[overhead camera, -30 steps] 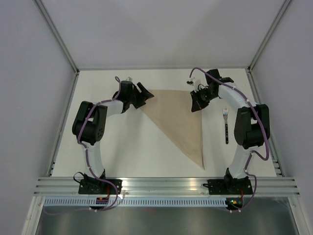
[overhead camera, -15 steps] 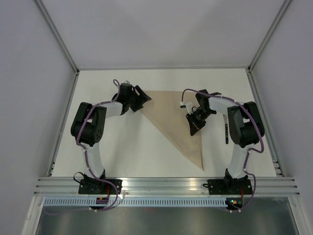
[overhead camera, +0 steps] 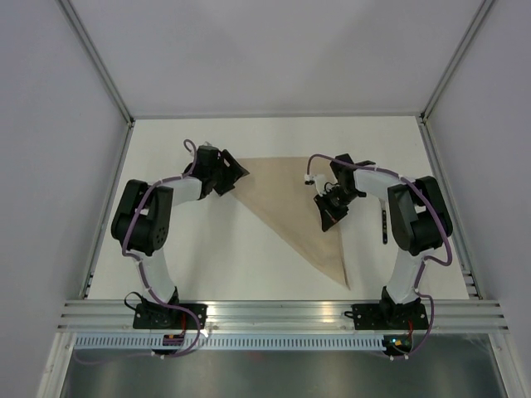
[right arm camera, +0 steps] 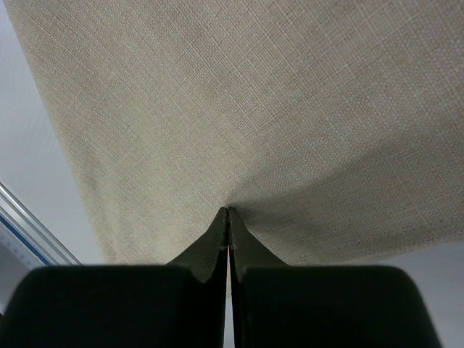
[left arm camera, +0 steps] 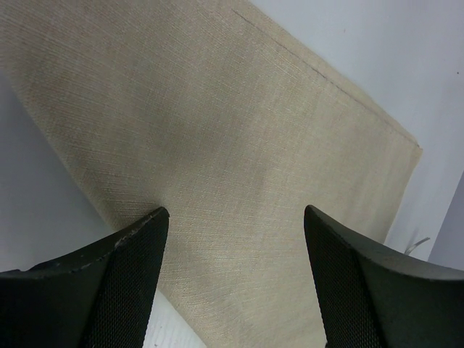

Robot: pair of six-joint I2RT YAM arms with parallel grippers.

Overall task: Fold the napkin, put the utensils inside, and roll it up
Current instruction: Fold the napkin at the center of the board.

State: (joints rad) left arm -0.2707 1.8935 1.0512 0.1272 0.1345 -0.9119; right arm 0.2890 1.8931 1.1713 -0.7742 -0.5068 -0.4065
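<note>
A plain beige-tan cloth napkin (overhead camera: 290, 199) lies flat on the matte white counter (overhead camera: 207, 257), folded into a long triangle. One straight edge runs across the far side, and the narrowest point reaches toward the near right. In the wrist views its weave shows as a fine, even linen-like grain (left arm camera: 217, 145), and a stitched hem line runs along the far edge.

The left gripper (overhead camera: 235, 176) sits at the triangle's far left corner. Its jaws are released and spread wide, and nothing is between them. From the left wrist view the two black, finely stippled fingers (left arm camera: 138, 268) frame the cloth, with the gripper (left arm camera: 235, 212) above the folded sloping edge where the fabric meets the bare counter.

The right gripper (overhead camera: 328, 217) is over the right part of the napkin, near its long right edge. Its jaws are clenched, the smooth dark wedge-shaped tips meeting in a thin seam (right arm camera: 228, 212). Their points press into the fabric (right arm camera: 254, 94), where a small soft pucker gathers, so they appear to pinch the napkin.

A slim dark utensil (overhead camera: 385, 225) lies on the counter just right of the cloth, its far end hidden behind the right arm.
</note>
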